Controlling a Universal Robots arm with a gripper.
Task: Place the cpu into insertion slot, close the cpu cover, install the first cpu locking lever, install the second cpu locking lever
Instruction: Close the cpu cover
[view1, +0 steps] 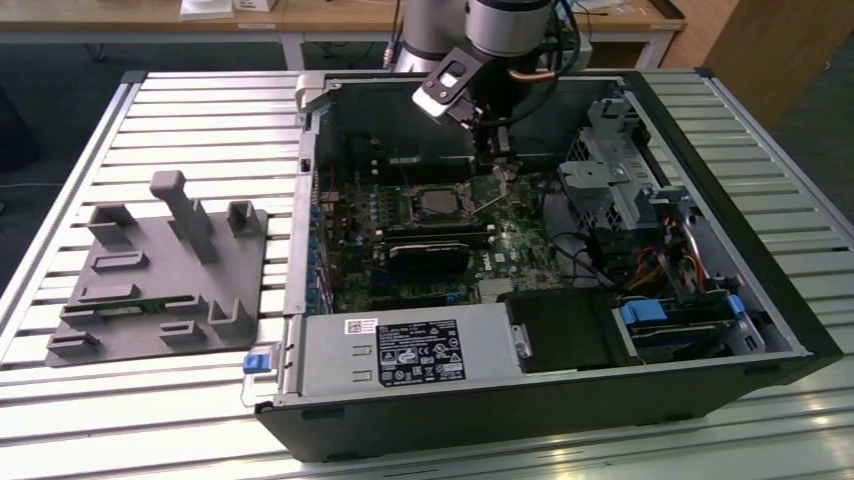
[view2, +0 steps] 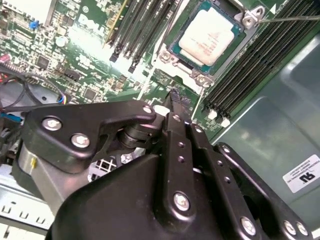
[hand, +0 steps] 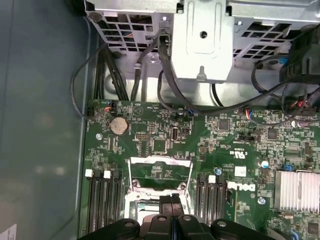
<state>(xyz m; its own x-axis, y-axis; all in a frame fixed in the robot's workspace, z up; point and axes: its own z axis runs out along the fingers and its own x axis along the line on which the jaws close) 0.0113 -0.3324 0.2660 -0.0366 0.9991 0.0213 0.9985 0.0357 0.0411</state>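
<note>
- I see the open computer case (view1: 534, 400) lying on the slatted tabletop (view1: 747, 120). A grey fixture (view1: 160, 275) sits well apart from it, toward the exterior view's left.
- Inside it's crowded: the power supply (view1: 400, 352) is at the near wall and a black card (view1: 427, 250) lies just beside the socket area.
- In the first wrist view a metal drive cage (hand: 202, 40) stands past the board. Black cables (hand: 165, 100) loop off it over the board edge, near a coin battery (hand: 118, 125). A finned heatsink (hand: 298, 190) sits off to one side.
- Long black memory slots (view2: 145, 30) flank the socket on both sides, close in.
- A thin wire lever (view2: 292, 18) juts out from the socket corner, not latched down.
- The cpu (view2: 207, 35) is lying flat in the insertion slot (view2: 174, 44), with its pale silver top showing and a dark rim around it.
- The cpu cover (hand: 160, 161) is standing open, a silvery frame with green board visible through its cut-out.
- The gripper (hand: 172, 200) is down inside the case, right at the base of that cover. The jaws look pressed together with no gap, and they pinch nothing.
</note>
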